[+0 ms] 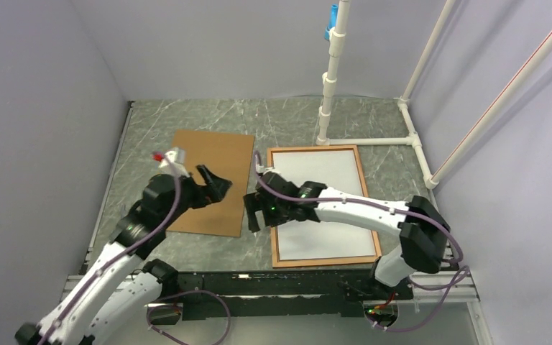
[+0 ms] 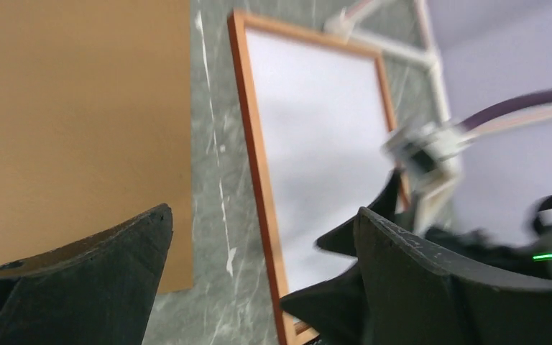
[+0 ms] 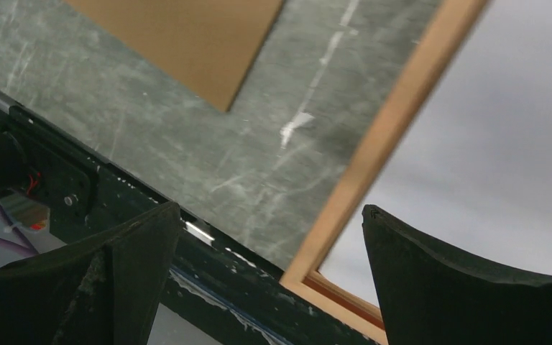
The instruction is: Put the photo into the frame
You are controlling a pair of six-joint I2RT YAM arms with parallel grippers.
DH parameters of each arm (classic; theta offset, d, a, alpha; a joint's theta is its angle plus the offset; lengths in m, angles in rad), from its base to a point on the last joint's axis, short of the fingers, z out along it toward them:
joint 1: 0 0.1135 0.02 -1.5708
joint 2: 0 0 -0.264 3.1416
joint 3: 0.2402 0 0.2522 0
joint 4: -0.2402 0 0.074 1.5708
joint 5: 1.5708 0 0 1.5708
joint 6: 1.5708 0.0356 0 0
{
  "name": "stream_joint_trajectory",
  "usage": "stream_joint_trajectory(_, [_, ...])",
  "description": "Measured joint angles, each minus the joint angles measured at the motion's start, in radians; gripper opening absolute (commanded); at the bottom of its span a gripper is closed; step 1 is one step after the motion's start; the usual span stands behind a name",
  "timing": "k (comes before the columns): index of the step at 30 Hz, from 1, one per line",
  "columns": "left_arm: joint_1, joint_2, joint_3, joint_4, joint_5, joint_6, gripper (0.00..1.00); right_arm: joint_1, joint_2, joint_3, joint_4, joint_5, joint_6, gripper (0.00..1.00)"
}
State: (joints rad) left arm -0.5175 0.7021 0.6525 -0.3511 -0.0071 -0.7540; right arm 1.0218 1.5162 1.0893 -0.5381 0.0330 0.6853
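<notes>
The orange-brown frame (image 1: pixel 315 148) lies flat on the right half of the table. A plain white sheet (image 1: pixel 323 169) fills it edge to edge; this looks like the photo's white back, and no printed side shows. My right gripper (image 1: pixel 253 214) is open and empty, hovering over the frame's left edge near its near-left corner. In the right wrist view the gripper (image 3: pixel 269 208) straddles the frame edge (image 3: pixel 395 122) and the sheet (image 3: pixel 503 144). My left gripper (image 1: pixel 219 185) is open and empty above the brown board, as the left wrist view (image 2: pixel 262 212) shows beside the frame (image 2: pixel 255 144).
A plain brown backing board (image 1: pixel 213 223) lies flat left of the frame, also in the left wrist view (image 2: pixel 79 122). White pipe stands (image 1: pixel 328 93) rise at the back and right. A black rail (image 1: pixel 259 284) runs along the near table edge. Grey walls close both sides.
</notes>
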Motion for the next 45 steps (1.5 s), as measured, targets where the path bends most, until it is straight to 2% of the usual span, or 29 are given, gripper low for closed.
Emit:
stream_joint_trajectory(5, [0.002,-0.252,0.098,-0.152,-0.156,-0.026,0.99,0.12,0.143,0.105,0.021,0.092,-0.001,1.0])
stream_joint_trajectory(8, [0.002,-0.323,0.149,-0.222,-0.214,-0.037,0.99,0.179,0.28,0.218,-0.002,0.171,-0.005,1.0])
stream_joint_trajectory(14, [0.003,-0.336,0.229,-0.334,-0.276,-0.037,0.99,0.278,0.548,0.506,-0.124,0.327,-0.02,1.0])
stream_joint_trajectory(19, [0.003,-0.284,0.256,-0.394,-0.28,-0.032,0.99,0.316,0.662,0.608,-0.191,0.386,-0.035,1.0])
stream_joint_trajectory(25, [0.003,-0.184,0.259,-0.441,-0.276,-0.015,0.99,0.301,0.682,0.62,-0.242,0.446,-0.022,0.99])
stream_joint_trajectory(30, [0.003,-0.144,0.26,-0.449,-0.27,0.001,0.99,0.265,0.614,0.504,-0.182,0.432,-0.004,0.99])
stream_joint_trajectory(34, [0.003,-0.119,0.262,-0.455,-0.265,0.01,0.99,0.202,0.556,0.413,-0.145,0.395,0.007,0.99])
stream_joint_trajectory(45, [0.003,-0.065,0.262,-0.457,-0.262,0.008,0.99,0.105,0.519,0.341,-0.055,0.238,-0.023,0.99])
